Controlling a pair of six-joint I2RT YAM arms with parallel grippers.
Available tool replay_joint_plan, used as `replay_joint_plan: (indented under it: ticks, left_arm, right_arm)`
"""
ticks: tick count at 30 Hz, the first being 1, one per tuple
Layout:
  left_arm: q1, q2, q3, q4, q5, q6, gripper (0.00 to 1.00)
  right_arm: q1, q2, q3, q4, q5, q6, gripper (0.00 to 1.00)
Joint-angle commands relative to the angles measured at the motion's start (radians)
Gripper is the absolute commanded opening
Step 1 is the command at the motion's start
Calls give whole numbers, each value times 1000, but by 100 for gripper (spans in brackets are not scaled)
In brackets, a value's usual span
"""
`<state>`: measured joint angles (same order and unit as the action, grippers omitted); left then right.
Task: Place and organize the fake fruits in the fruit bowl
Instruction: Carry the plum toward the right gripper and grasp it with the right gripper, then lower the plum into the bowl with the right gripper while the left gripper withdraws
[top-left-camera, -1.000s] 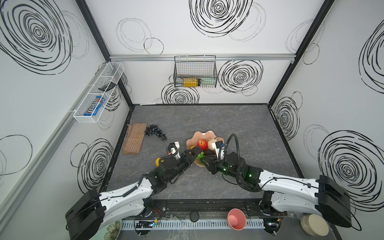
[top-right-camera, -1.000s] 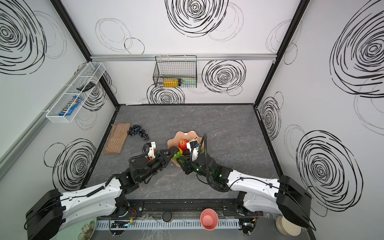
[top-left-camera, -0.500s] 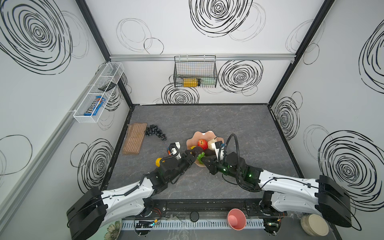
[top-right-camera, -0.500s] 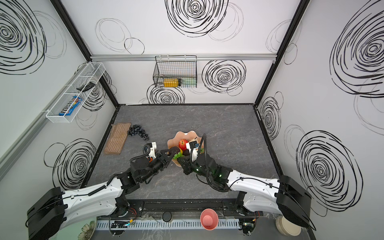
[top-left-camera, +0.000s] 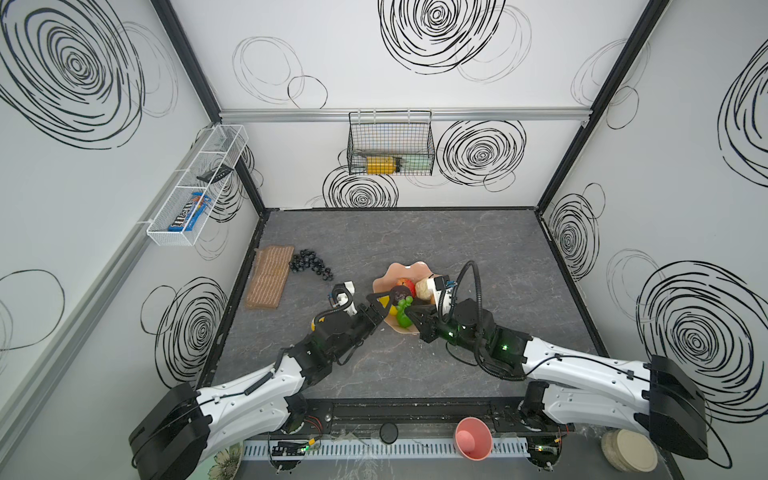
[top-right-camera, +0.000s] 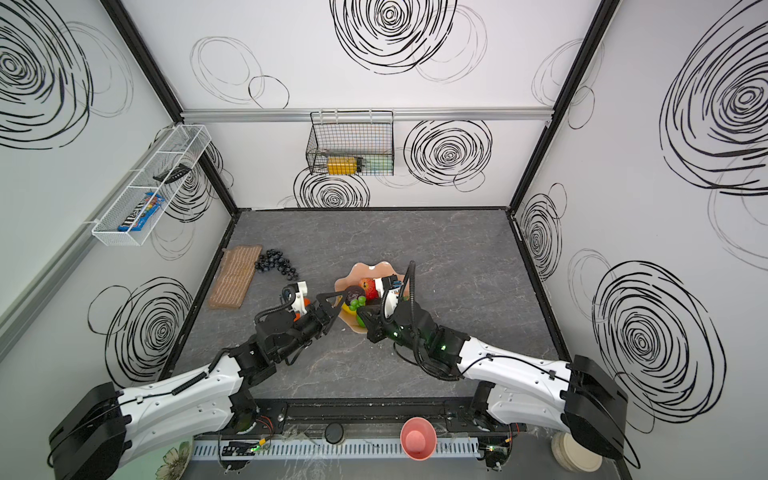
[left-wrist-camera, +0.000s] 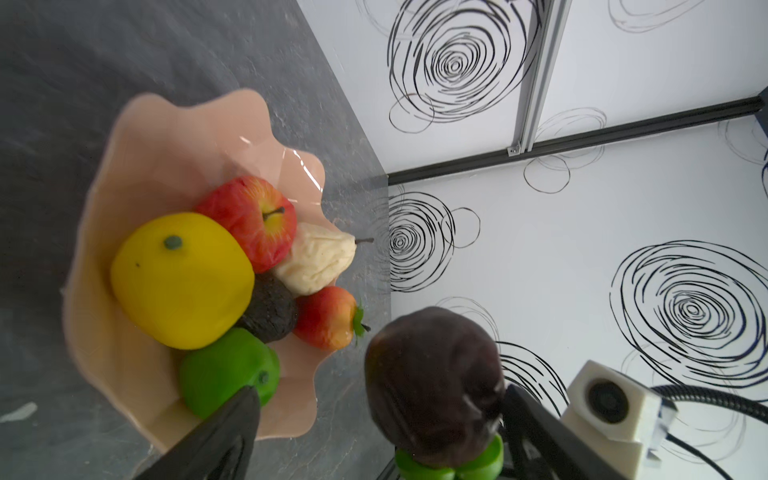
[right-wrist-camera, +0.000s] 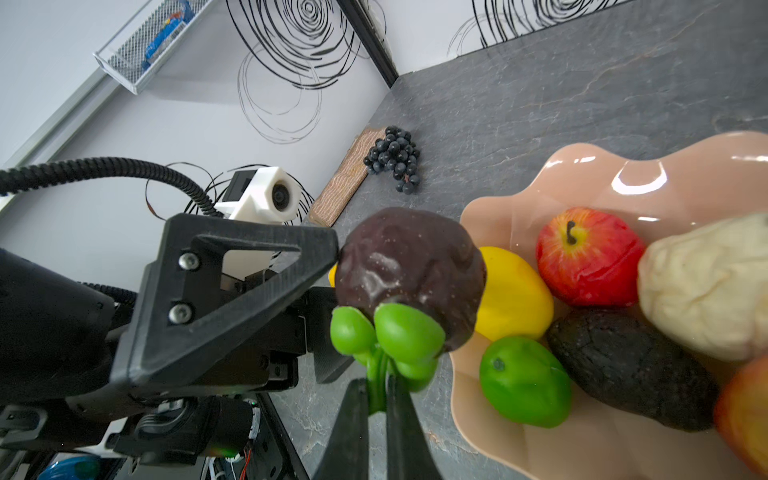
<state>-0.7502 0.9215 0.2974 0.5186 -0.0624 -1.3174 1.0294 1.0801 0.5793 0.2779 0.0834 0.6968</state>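
A dark purple fruit (right-wrist-camera: 409, 270) with a green leafy stem (right-wrist-camera: 390, 336) hangs above the peach-pink fruit bowl (top-left-camera: 401, 272). My right gripper (right-wrist-camera: 378, 390) is shut on that stem. The left gripper (left-wrist-camera: 379, 392) is open, with one finger (left-wrist-camera: 232, 428) on each side of the dark fruit (left-wrist-camera: 432, 382). In the bowl (left-wrist-camera: 166, 124) lie a yellow lemon (left-wrist-camera: 183, 278), red apple (left-wrist-camera: 249, 216), beige pear (left-wrist-camera: 316, 262), avocado (left-wrist-camera: 270, 309), lime (left-wrist-camera: 224, 374) and orange-red fruit. The black grape bunch (top-left-camera: 311, 266) lies on the table at the left.
A brown woven mat (top-left-camera: 269, 276) lies by the left wall, next to the grapes. A small orange fruit (top-right-camera: 306, 301) peeks out beside the left arm. A pink cup (top-left-camera: 473, 438) stands past the front edge. A wire basket (top-left-camera: 390, 143) hangs on the back wall.
The left gripper has opened wide and let go of the dark fruit. The right gripper has closed on its green stem. Both arms have barely moved.
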Motion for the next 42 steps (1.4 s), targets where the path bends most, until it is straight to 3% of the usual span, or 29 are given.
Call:
replay_joint_plan:
  ticks: [1, 7, 14, 21, 30, 42]
  left_arm:
    - [92, -98, 22, -130, 7, 151, 95]
    - [259, -260, 54, -398, -47, 450, 96]
    - [370, -358, 22, -461, -74, 665, 96]
    - [399, -369, -55, -375, -44, 685, 95]
    - [439, -348, -104, -310, 12, 681, 96]
    - [438, -359, -116, -304, 11, 682, 95]
  right_arm:
    - [-56, -16, 60, -92, 4, -8, 7]
    - [-182, 38, 141, -192, -92, 1, 9]
    - [-261, 99, 240, -291, -145, -26, 7]
    - [-254, 88, 237, -405, -187, 4, 7]
    - [-182, 30, 201, -606, -152, 36, 7]
    - [-157, 125, 240, -753, -168, 41, 7]
